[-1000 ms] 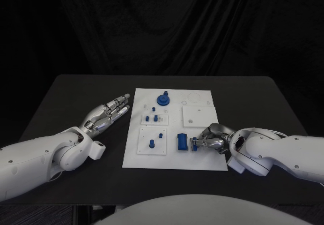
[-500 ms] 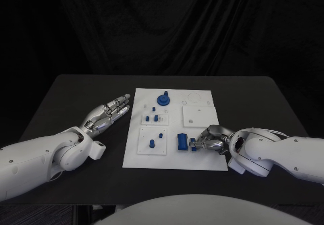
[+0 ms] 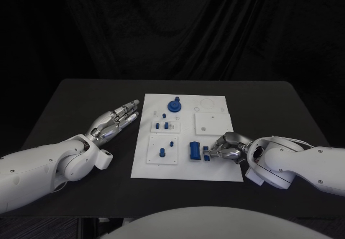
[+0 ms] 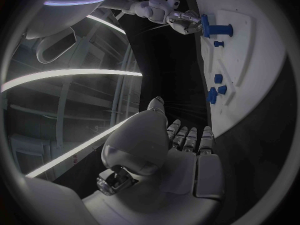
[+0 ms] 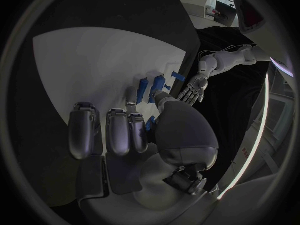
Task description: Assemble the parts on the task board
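The task board [image 3: 216, 169] lies flat in the middle of the black desk [image 3: 65, 107], a white plate with several small blue parts on it.

The left arm comes in low across the desk, forearm angled toward the board. Its left robot hand [image 3: 115, 121] hovers just beside the board's left edge, palm sideways, fingers stretched out straight and close together, pointing away from the robot. It holds nothing and touches no part. In the left wrist view the same hand [image 4: 187, 150] shows its fingers extended side by side toward the board's rim [image 4: 262, 85].

The right arm reaches in from the near right corner of the board, wrist bent inward. Its right robot hand [image 3: 224, 148] sits over the board's near right area, fingers curled toward a blue block [image 3: 195, 151] that stands on the board there. The fingertips are at the block's right side, with a small blue piece between them; whether they truly pinch it I cannot tell. In the right wrist view the fingers [image 5: 109, 130] hang over the white plate, blue pieces showing just past the thumb.

Further back on the board stands a round blue knob [image 3: 174, 105], and small blue pegs [image 3: 164, 124] sit in a raised white plate near the middle.
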You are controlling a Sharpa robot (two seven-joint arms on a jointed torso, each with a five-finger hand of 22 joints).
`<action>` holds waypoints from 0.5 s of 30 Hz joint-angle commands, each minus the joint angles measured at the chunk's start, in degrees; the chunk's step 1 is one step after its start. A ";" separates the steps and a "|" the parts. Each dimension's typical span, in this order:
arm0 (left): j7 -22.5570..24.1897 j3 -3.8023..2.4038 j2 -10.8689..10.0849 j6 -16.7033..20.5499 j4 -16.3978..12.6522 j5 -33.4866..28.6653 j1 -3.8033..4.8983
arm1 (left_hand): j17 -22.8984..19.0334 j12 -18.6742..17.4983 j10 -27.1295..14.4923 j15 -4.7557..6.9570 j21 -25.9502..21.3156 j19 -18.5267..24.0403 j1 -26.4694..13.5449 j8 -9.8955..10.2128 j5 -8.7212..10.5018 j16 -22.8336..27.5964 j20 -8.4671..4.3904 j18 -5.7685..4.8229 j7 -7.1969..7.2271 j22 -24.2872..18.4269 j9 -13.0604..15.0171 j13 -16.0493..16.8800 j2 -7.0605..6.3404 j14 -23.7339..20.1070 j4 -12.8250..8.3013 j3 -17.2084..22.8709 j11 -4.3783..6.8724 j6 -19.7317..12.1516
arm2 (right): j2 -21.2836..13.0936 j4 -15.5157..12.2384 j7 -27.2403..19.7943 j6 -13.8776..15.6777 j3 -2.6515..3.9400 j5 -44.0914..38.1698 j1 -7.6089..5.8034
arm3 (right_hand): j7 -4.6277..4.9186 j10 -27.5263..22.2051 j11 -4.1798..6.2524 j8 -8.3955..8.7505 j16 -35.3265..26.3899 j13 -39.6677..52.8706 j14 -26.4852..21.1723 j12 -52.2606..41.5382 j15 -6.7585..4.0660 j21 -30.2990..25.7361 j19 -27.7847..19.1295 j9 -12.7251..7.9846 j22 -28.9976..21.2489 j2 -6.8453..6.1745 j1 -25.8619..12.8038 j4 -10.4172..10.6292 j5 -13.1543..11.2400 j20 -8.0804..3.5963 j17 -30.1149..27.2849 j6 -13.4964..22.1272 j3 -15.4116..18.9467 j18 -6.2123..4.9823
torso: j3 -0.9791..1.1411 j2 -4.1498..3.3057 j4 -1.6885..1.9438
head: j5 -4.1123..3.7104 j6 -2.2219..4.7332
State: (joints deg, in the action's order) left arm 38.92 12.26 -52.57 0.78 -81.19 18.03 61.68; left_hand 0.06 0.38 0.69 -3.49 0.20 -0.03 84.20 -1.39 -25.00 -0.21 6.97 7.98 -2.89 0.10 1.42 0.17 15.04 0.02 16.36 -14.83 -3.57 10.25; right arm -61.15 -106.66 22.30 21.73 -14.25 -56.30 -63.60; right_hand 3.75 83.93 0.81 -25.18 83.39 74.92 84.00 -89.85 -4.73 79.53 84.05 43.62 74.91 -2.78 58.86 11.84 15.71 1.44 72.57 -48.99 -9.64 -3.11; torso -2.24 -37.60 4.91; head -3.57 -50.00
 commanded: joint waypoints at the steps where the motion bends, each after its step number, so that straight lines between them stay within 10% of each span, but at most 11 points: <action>1: 1.21 -0.05 0.00 -0.55 -0.16 -0.22 -0.13 | -0.06 -0.31 -0.46 -0.35 -0.20 0.03 0.72 -0.11 -0.25 0.21 0.25 -0.58 -0.38 -0.10 0.05 -0.10 -0.02 -0.02 -0.17 0.20 0.14 -0.05 | -0.67 -0.42 -4.27 2.58 -0.01 -1.09 0.13 | -0.19 6.07 -0.10 -0.54 -0.11 15.08 3.03 -0.15 0.22 -0.07 2.22 0.18 11.46 0.20 0.02 0.28 0.01 0.28 0.19 0.32 -0.03 0.40 | 0.02 0.01 -0.01 | 0.03 0.00; 4: 1.23 -0.05 -0.05 -0.50 -0.16 -0.22 -0.14 | -0.06 -0.31 -0.46 -0.35 -0.20 0.03 0.72 -0.11 -0.25 0.21 0.25 -0.58 -0.38 -0.10 0.05 -0.10 -0.02 -0.02 -0.17 0.20 0.14 -0.05 | -1.28 -0.63 -5.47 1.88 -0.02 -1.16 0.13 | -0.41 6.07 0.06 -4.46 -0.07 15.08 3.05 -0.15 0.04 -0.43 2.06 2.75 11.35 0.18 3.03 -0.71 0.80 0.12 0.30 1.99 0.07 0.32 | 0.04 0.02 -0.01 | 0.06 0.00; 7: 1.19 -0.05 -0.09 -0.47 -0.16 -0.22 -0.16 | -0.06 -0.31 -0.45 -0.42 -0.20 0.03 0.74 -0.12 -0.25 0.21 0.38 -0.55 -0.45 -0.10 0.06 -0.09 -0.01 -0.02 -0.16 0.21 0.13 -0.02 | -1.91 -0.84 -5.24 -0.42 -0.05 -2.07 0.17 | -1.16 6.07 0.65 -12.61 -0.07 15.08 3.07 -0.15 -0.33 -0.76 1.96 8.17 11.28 0.38 4.30 0.65 -0.90 -0.29 0.40 5.05 1.77 0.24 | 0.05 0.03 -0.02 | -0.16 0.00; 15: 1.17 -0.05 -0.02 -0.46 -0.12 -0.22 -0.19 | -0.06 -0.31 -0.43 -0.46 -0.20 0.03 0.75 -0.13 -0.35 0.21 0.43 -0.53 -0.45 -0.10 0.07 -0.09 0.00 -0.02 -0.15 0.21 0.13 0.04 | -2.37 -0.80 -3.36 -3.73 -0.07 -4.73 0.34 | -1.84 6.07 1.30 -19.09 -0.13 15.08 3.07 -0.15 -0.90 -1.04 1.92 11.82 11.23 0.10 4.47 3.44 -6.39 -0.70 0.40 6.90 4.11 0.21 | 0.03 0.05 -0.05 | -0.36 0.00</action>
State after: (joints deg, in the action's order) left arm 38.92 12.26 -52.69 0.78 -81.21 18.03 61.61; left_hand 0.09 0.38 0.69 -3.49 0.20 -0.03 84.20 -1.39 -25.00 -0.21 6.97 7.98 -2.89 0.05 1.42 0.12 15.04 0.02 16.36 -14.83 -3.57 10.25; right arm -63.39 -107.29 18.50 20.79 -14.31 -58.39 -63.43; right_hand 1.89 83.92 1.67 -43.57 83.39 74.91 84.06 -89.85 -5.12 78.69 83.98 55.07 74.90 -2.44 62.77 14.91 9.82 1.09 72.92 -42.42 -5.63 -3.12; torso -2.20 -37.56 4.86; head -3.92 -50.00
